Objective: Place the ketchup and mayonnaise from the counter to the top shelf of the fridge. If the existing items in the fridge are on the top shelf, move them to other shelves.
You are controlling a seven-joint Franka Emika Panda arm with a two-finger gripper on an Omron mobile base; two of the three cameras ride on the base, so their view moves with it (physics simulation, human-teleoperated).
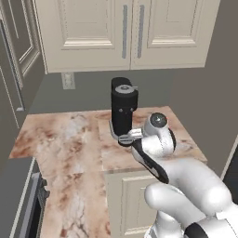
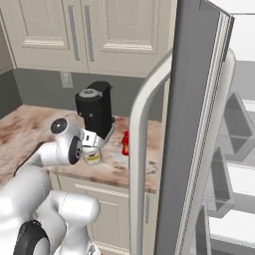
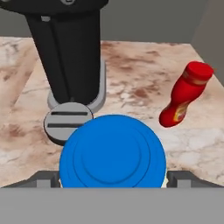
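The gripper (image 3: pixel 113 178) hangs low over the counter (image 1: pixel 69 148) with its jaws spread wide, one on each side of the mayo (image 3: pixel 113 153) jar's blue lid, not yet clamped on it. From the hand, the ketchup (image 3: pixel 183 96) stands tilted just right of the jar, well apart from it, with the coffee machine (image 3: pixel 70 57) close behind. From the right base, the jar's pale label shows under the hand, and the fridge (image 2: pixel 194 129) door stands open with white shelves (image 2: pixel 234 172) inside. From the left base, the gripper and arm hide both condiments.
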